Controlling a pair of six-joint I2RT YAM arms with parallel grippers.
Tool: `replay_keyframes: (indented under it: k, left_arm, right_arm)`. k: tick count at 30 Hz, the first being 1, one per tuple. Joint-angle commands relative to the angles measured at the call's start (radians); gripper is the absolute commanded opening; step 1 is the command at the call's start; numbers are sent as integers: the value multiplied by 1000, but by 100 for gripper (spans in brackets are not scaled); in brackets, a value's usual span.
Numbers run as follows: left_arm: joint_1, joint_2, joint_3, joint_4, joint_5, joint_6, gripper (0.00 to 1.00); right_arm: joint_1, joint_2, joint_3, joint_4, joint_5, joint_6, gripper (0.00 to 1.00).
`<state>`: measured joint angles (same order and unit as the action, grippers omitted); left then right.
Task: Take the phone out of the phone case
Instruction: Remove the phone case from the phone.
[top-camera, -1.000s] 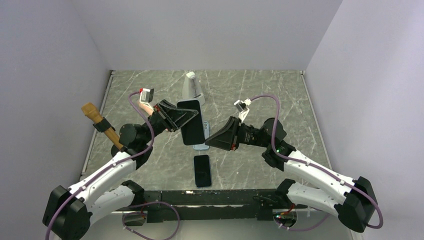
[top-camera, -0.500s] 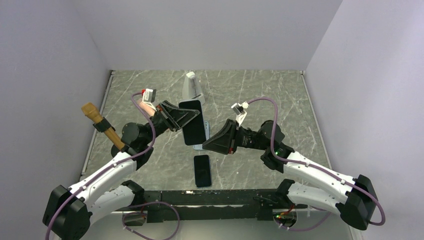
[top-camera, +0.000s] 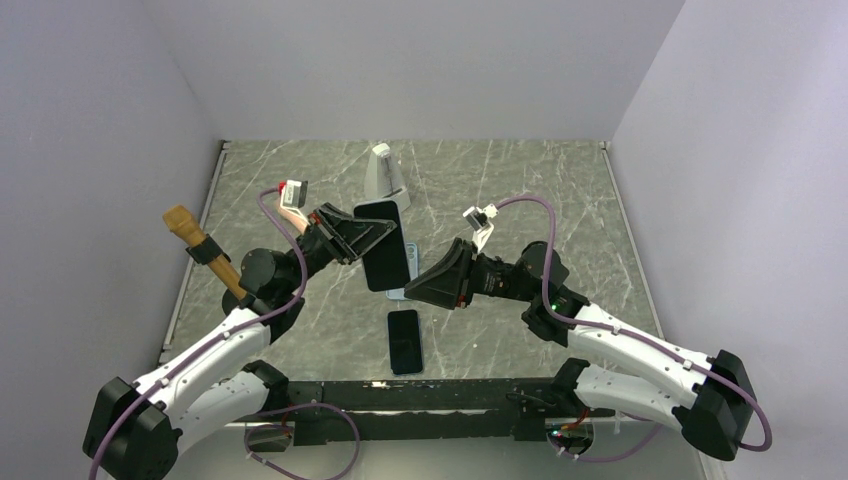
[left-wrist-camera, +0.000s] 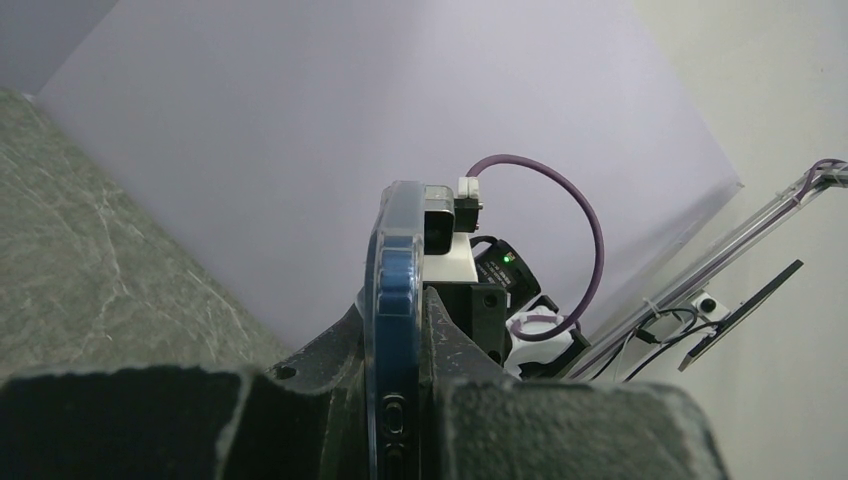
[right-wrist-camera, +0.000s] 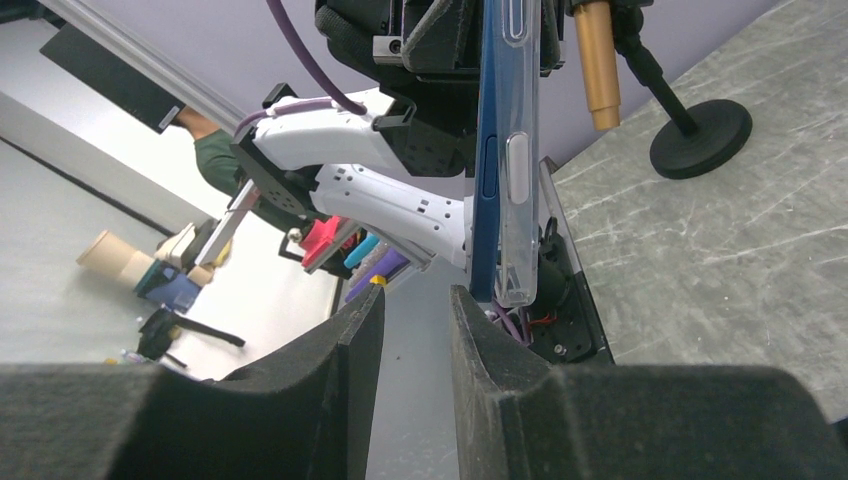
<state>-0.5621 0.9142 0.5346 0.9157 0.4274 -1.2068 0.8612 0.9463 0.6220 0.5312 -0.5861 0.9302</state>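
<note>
A blue phone in a clear case (top-camera: 385, 252) hangs in the air over the middle of the table. My left gripper (top-camera: 368, 234) is shut on its upper part. In the left wrist view the phone (left-wrist-camera: 398, 300) stands edge-on, clamped between the two pads. My right gripper (top-camera: 418, 284) is open and empty beside the phone's lower end. In the right wrist view the cased phone (right-wrist-camera: 506, 150) hangs edge-on just above and right of my right gripper (right-wrist-camera: 416, 296), outside the gap and close to the right fingertip (right-wrist-camera: 470, 310).
A second black phone (top-camera: 404, 341) lies flat on the table near the front edge. A pale flat item (top-camera: 399, 294) lies under the held phone. A grey cone-shaped object (top-camera: 382, 174) stands at the back. A wooden-handled tool on a black stand (top-camera: 201, 250) is at the left.
My right gripper has barely moved and stays beside the phone's lower end. The left gripper still holds the phone, shifted only slightly.
</note>
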Motion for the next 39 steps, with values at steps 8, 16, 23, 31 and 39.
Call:
replay_keyframes:
  k: [8, 16, 23, 31, 39]
  left_arm:
    - [-3, -13, -21, 187, -31, -87, 0]
    - [-4, -4, -20, 209, -33, -104, 0]
    - [-4, -5, -22, 222, -34, -116, 0]
    - [-4, -2, -23, 249, -34, -135, 0]
    - [-4, -2, -36, 283, -41, -160, 0]
  right_arm:
    - [-2, 2, 2, 1, 33, -32, 35]
    - [-3, -25, 1, -21, 40, -43, 35]
    - [-19, -32, -13, -25, 46, -37, 37]
    - [-30, 7, -17, -3, 28, -34, 38]
    - [-44, 5, -37, 20, 14, -31, 40]
